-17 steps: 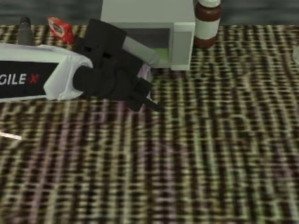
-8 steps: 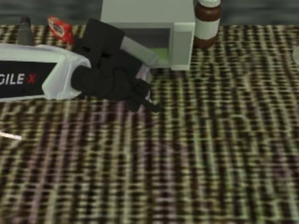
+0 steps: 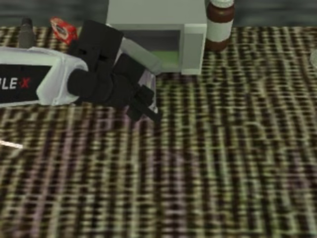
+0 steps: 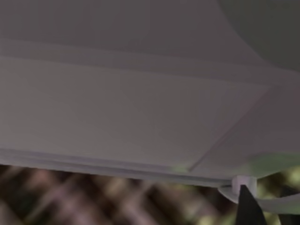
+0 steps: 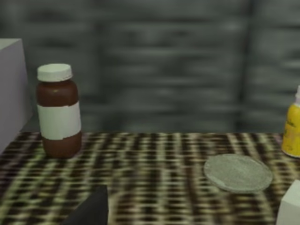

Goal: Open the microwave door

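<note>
Now the microwave [image 3: 163,22] sits at the table's [image 3: 223,163] far edge, the microwave door [image 3: 141,52] swung partway out. The left gripper [image 3: 143,105] is at its free edge, presumably to pull; its grip I cannot tell.

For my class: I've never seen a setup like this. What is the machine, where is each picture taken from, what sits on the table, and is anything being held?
It is a simulated pair of AgileX arms at a table. The top view looks down: the left gripper is at the edge of the microwave door, swung partly open from the microwave. The left wrist view shows that door close up. The right wrist view shows a brown jar, a grey disc and a yellow bottle. A red packet lies behind the left arm. The right arm stays out of the top view.
</note>
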Robot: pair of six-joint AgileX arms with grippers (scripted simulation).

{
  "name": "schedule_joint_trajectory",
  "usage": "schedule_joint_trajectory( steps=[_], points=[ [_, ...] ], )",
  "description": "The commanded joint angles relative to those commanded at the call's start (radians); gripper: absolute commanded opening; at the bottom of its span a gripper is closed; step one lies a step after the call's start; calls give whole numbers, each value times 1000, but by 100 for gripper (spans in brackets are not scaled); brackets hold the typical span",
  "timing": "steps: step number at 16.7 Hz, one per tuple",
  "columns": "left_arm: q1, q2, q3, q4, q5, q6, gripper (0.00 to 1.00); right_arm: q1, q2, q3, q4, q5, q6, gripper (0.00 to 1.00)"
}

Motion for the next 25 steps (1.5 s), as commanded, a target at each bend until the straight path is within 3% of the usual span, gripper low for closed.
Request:
schedule_joint_trajectory(
  steps=[25],
  points=[
    [-1, 0, -5, -5, 15, 8, 0, 0, 0, 0, 0, 0, 0, 100]
  ],
)
